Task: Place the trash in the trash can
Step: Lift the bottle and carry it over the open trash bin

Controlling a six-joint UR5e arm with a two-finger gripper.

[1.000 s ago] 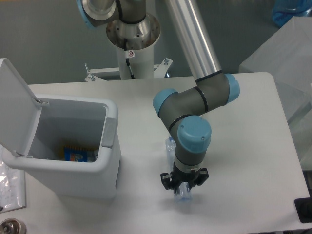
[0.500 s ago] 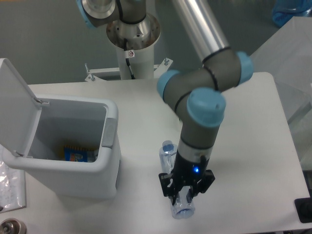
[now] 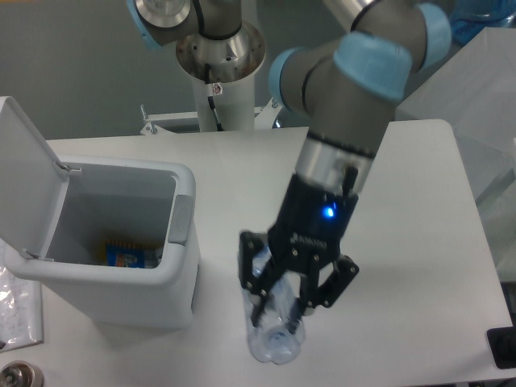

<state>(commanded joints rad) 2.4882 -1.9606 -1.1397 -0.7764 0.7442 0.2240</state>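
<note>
My gripper (image 3: 278, 310) is raised above the table, right of the trash can, and is shut on the crushed clear, blue-tinted bottle (image 3: 272, 339). The bottle hangs lengthwise between the fingers, its wide end toward the camera and its cap end hidden behind the gripper body. The white trash can (image 3: 121, 278) stands at the left with its flip lid (image 3: 24, 177) swung open and upright. A blue and yellow item (image 3: 126, 255) lies at its bottom. The crumpled wrapper is out of view.
The arm's base column (image 3: 219, 72) stands at the table's back edge. A clear plastic bag (image 3: 18, 310) lies at the left edge beside the can. A black object (image 3: 504, 348) sits at the front right corner.
The gripper has risen from the table toward the camera with the bottle held in it, shifting slightly left. The arm's elbow has swung upward. The trash can is unchanged.
</note>
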